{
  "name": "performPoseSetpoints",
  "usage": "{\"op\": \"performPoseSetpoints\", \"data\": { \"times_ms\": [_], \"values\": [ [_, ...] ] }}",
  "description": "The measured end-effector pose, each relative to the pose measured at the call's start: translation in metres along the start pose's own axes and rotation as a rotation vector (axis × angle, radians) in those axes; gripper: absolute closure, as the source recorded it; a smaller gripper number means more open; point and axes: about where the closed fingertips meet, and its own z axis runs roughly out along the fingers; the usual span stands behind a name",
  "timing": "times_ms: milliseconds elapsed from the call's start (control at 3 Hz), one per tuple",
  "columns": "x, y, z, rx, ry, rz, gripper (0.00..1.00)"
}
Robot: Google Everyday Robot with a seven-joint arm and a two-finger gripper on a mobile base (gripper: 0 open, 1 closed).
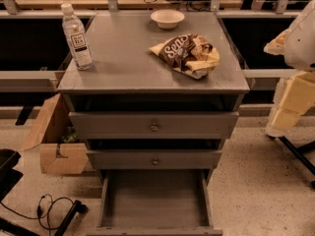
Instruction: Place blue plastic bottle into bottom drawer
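The blue plastic bottle [77, 36] stands upright at the back left corner of the grey cabinet top [123, 63]. It is clear, with a white cap and a white label with dark print. The bottom drawer [153, 200] is pulled out at the foot of the cabinet, and its flat grey floor is bare. My gripper [288, 112] hangs at the right edge of the view, beside the cabinet and higher than its top. It is far from the bottle and holds nothing that shows.
A brown and white chip bag [187, 53] lies on the right of the cabinet top, with a white bowl [167, 18] behind it. Two shut drawer fronts with round knobs [154, 127] sit above the open drawer. A cardboard box [51, 141] and cables [49, 208] are on the floor at left.
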Motion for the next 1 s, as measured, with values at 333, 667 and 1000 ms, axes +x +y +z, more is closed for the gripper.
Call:
{"op": "performPoseSetpoints", "data": {
  "times_ms": [333, 667, 1000],
  "values": [
    [0.0, 0.0, 0.0, 0.0, 0.0, 0.0, 0.0],
    [-0.006, -0.007, 0.006, 0.019, -0.04, 0.009, 0.0],
    [-0.034, -0.045, 0.037, 0.047, -0.256, 0.1, 0.0]
  ]
}}
